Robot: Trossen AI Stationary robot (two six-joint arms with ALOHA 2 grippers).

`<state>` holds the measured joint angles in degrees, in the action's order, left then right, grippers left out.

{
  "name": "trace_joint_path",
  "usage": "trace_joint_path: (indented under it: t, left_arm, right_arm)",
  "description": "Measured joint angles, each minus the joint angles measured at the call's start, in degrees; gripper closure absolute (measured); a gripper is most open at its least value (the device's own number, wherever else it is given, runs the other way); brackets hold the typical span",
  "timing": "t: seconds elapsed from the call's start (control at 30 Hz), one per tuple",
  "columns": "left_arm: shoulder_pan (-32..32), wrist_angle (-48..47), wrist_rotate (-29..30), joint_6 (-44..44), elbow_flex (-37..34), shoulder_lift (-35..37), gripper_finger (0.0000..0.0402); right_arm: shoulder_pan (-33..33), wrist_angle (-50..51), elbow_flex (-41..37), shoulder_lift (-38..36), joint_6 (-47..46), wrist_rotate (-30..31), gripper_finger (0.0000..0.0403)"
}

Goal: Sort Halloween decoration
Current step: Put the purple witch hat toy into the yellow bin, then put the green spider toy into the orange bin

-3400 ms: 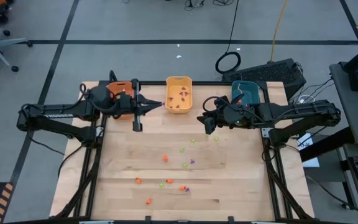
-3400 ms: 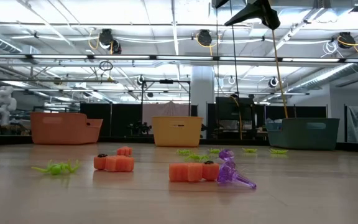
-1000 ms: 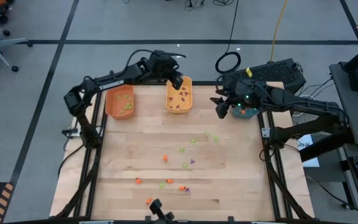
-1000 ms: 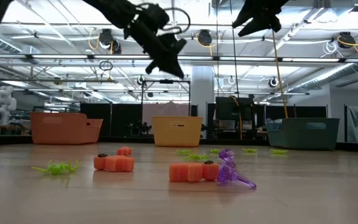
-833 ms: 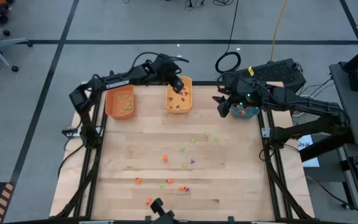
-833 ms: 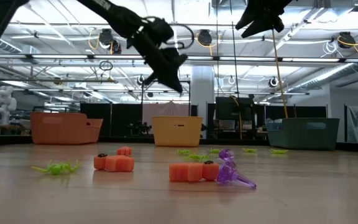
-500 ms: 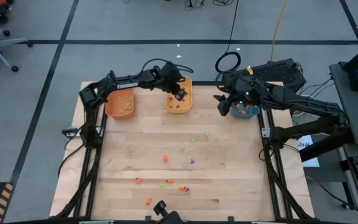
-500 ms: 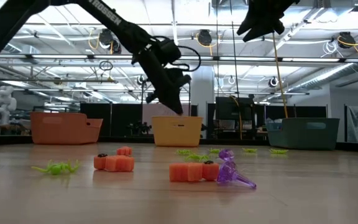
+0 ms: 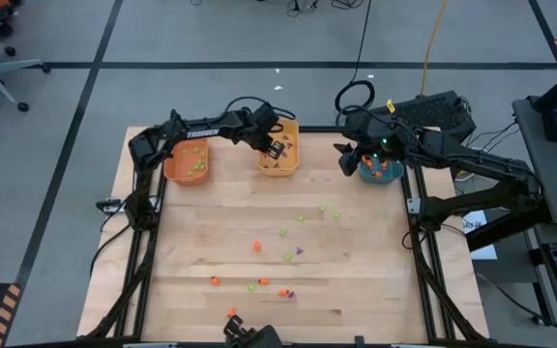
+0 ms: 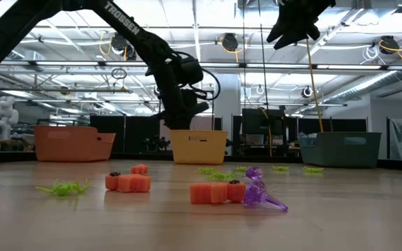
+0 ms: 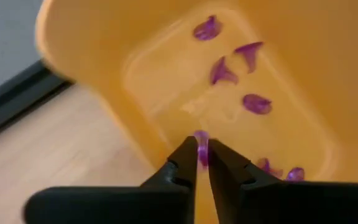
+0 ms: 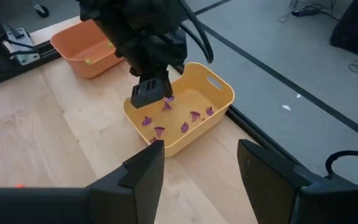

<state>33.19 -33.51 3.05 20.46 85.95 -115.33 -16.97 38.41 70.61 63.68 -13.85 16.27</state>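
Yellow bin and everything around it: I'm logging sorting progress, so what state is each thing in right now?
Yellow bin: upright, holds several purple trinkets.
Left pincer: over the yellow bin, a purple trinket between its nearly shut fingers.
Right pincer: open, empty, raised between the yellow and teal bins.
Teal bin: holds orange pieces.
Orange bin: holds green pieces.
Loose trinkets: scattered on the table, unsorted.
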Motion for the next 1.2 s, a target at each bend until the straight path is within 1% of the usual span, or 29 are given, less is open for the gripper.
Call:
trace_joint_path:
  t: [0.17,0.27,0.37,0.4,0.47,0.53,0.7,0.8,1.0,1.07,1.2]
  left_arm:
    - [0.18,-0.03,-1.14,0.31,0.00,0.03,0.0292]
    - [0.07,-1.00,-2.62,3.66,-0.02,0.80,0.0252]
    - [0.20,-2.07,-8.79,8.58,-0.02,2.45,0.0224]
    - [0.22,-2.34,-10.00,10.35,-0.02,3.11,0.0219]
    - [0.17,-2.74,-10.63,13.40,-0.02,4.45,0.0214]
    - [-0.02,-3.26,-11.29,14.02,-0.02,6.40,0.0213]
    - [-0.75,-3.12,-13.01,13.54,-0.02,12.13,0.0212]
    - [-1.89,-2.93,-13.48,12.67,-0.02,16.47,0.0212]
    - [-6.67,-3.24,-13.62,8.89,-0.02,23.93,0.0212]
    - [-8.89,-3.55,-13.66,9.04,-0.02,26.08,0.0212]
    - [-14.22,-3.94,-13.46,11.21,-0.02,29.76,0.0212]
  right_arm:
    - [0.00,-0.39,0.00,0.00,-0.40,-0.05,0.0213]
    - [0.00,-0.39,0.00,0.00,-1.53,-0.06,0.0213]
    - [0.19,-0.35,0.00,0.00,-3.45,-0.09,0.0213]
    - [0.30,-0.30,0.00,0.00,-3.85,-0.09,0.0213]
    - [0.52,-0.07,0.00,0.00,-4.09,-0.11,0.0213]
    - [0.57,0.08,0.00,0.00,-3.90,-0.09,0.0213]
    - [0.59,0.34,0.00,0.00,-3.35,-0.12,0.0213]
    - [0.59,1.71,0.00,0.00,-5.13,-0.23,0.0213]
    - [0.60,7.16,0.01,0.24,-13.07,-6.47,0.0213]
    - [0.90,8.70,0.04,0.63,-14.98,-8.86,0.0213]
    - [3.59,11.14,0.04,1.49,-18.31,-10.45,0.0213]
